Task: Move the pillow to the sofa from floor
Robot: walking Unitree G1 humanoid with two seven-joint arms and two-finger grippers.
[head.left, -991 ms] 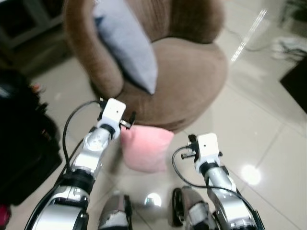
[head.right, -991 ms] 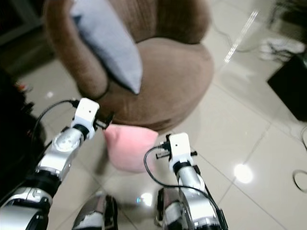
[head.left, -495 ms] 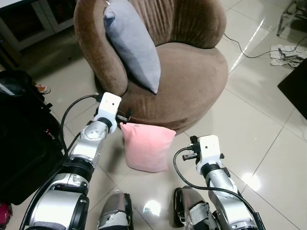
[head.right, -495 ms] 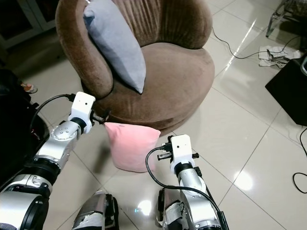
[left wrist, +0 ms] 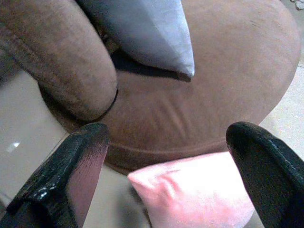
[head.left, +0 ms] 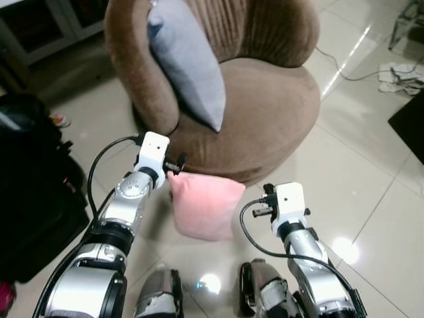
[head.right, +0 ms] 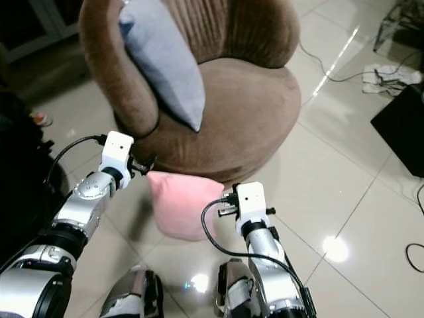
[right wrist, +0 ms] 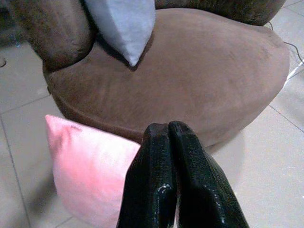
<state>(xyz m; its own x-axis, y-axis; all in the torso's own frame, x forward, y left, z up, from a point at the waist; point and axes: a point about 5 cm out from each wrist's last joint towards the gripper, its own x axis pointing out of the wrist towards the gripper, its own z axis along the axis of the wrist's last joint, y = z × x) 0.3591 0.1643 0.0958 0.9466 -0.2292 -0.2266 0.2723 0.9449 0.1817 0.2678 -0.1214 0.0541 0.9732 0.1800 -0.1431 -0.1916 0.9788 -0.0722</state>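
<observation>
Fingers [left wrist: 78,166] of the left gripper [left wrist: 166,185] are spreading wide apart above the top corner of the pink pillow [head.left: 205,204], gripping nothing, while that silver arm is reaching forward and down toward it. Pressed together, the right gripper [right wrist: 168,156] is holding nothing, its arm bending forward just beside the pillow's other side. The pillow is standing upright on the tiled floor [head.left: 358,159], against the base of the brown sofa chair [head.left: 265,99], where a grey cushion [head.left: 189,63] is leaning.
</observation>
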